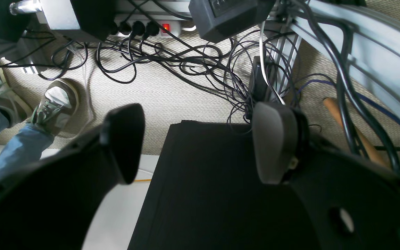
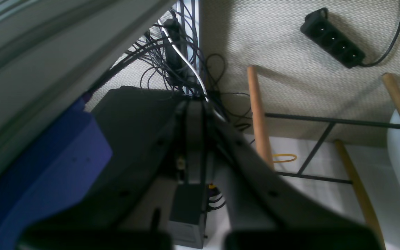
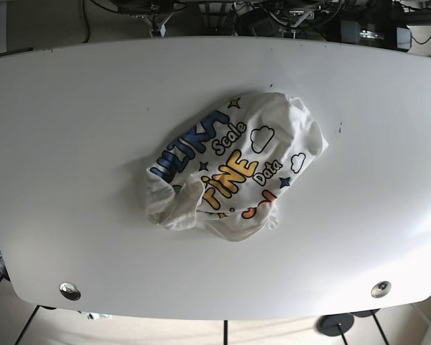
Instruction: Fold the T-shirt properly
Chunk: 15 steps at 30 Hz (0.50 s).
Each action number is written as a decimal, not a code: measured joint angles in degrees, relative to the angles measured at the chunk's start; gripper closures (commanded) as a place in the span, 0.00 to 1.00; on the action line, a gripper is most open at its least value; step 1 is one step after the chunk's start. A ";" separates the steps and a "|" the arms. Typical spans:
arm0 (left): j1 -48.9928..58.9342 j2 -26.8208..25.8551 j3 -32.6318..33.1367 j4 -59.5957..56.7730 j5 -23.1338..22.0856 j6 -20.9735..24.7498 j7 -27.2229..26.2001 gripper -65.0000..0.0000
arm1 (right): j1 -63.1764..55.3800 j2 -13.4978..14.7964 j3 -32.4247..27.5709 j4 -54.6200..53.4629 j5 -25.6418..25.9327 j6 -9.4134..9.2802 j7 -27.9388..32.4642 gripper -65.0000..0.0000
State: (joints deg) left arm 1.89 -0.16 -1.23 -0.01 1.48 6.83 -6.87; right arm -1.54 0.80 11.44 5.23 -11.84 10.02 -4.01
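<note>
So far nothing is folded. The T-shirt (image 3: 237,171) lies crumpled in the middle of the counter (image 3: 72,144). The left hand (image 1: 200,142) is spread wide and empty. The right hand (image 2: 194,139) is pressed together, empty too.

A white desk (image 3: 72,144) with rounded corners fills the base view, with a round metal fitting (image 3: 70,291) near one front corner and another (image 3: 381,290) near the other. In the left wrist view, a beige woven carpet (image 1: 161,93) carries a tangle of black cables (image 1: 193,62), a white power strip (image 1: 144,28) with a lit red switch, a flat black panel (image 1: 214,187), and a person's grey sneaker (image 1: 56,104) below a blue-jeans leg (image 1: 16,152). The right wrist view shows a black socket strip (image 2: 332,38) lying on the same carpet, the wooden chair legs (image 2: 259,121) joined by thin dark rods, and a yellow rubber band (image 2: 284,158) on the pale floor.
</note>
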 measured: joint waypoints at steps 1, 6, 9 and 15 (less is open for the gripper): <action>0.33 -0.57 0.04 0.07 0.00 -0.46 0.00 0.31 | -0.24 0.02 0.13 0.22 0.02 0.00 0.92 0.98; 6.23 -0.35 2.03 6.54 -0.13 0.13 -3.72 0.32 | -4.26 -0.20 -0.09 5.90 0.24 0.07 2.78 0.98; 9.94 -0.17 1.66 9.20 -0.20 0.04 -5.09 0.32 | -8.24 0.07 -0.09 7.85 0.02 0.07 0.92 0.98; 13.68 -0.35 0.96 15.43 -0.15 -0.04 -6.03 0.31 | -12.15 0.02 -0.31 13.75 -0.02 0.46 2.25 0.96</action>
State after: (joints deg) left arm 15.57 -0.51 -0.27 15.42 1.32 6.79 -12.91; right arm -13.69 0.82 11.14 18.98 -11.86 10.48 -1.76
